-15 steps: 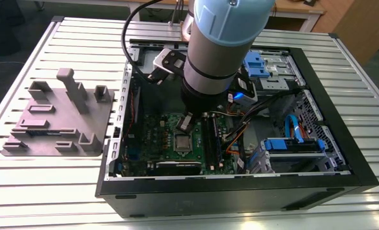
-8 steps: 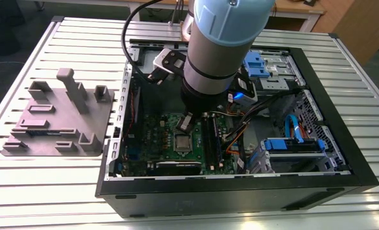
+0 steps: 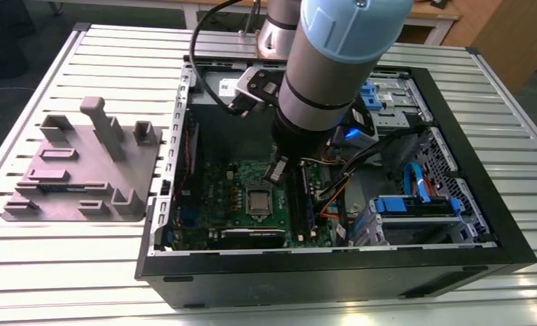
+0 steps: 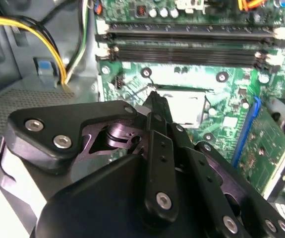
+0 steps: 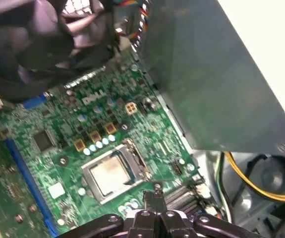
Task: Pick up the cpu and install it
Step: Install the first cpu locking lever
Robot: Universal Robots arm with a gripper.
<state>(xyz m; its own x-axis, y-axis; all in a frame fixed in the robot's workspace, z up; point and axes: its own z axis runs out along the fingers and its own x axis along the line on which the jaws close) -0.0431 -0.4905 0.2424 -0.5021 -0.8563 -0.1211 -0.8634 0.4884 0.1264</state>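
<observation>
- In the exterior view, the robot arm (image 3: 327, 75) reaches down into the open computer case (image 3: 341, 272) on the slatted table (image 3: 69, 272). The gripper (image 3: 278, 171) hangs just above the green motherboard (image 3: 241, 197), beside the socket. The cpu (image 3: 260, 202) sits flat in that socket, a small grey square. The grey fixture tray (image 3: 78, 170) with posts stands well apart, toward the exterior view's left, outside the case.
- In the second wrist view, the black gripper (image 4: 157, 106) points at the socket (image 4: 184, 106). Its fingers (image 4: 154, 101) look pressed together, with nothing held between them. The long memory slots (image 4: 187, 44) lie past the socket.
- In the first wrist view, the cpu (image 5: 110, 174) rests inside its metal frame (image 5: 137, 161), and the gripper (image 5: 154, 194) tip is near its edge, not touching. A yellow cable (image 5: 251, 186) curls nearby.
- I think the chip is already in place, so the placing step looks done. The frame seems closed, lying flat around the chip.
</observation>
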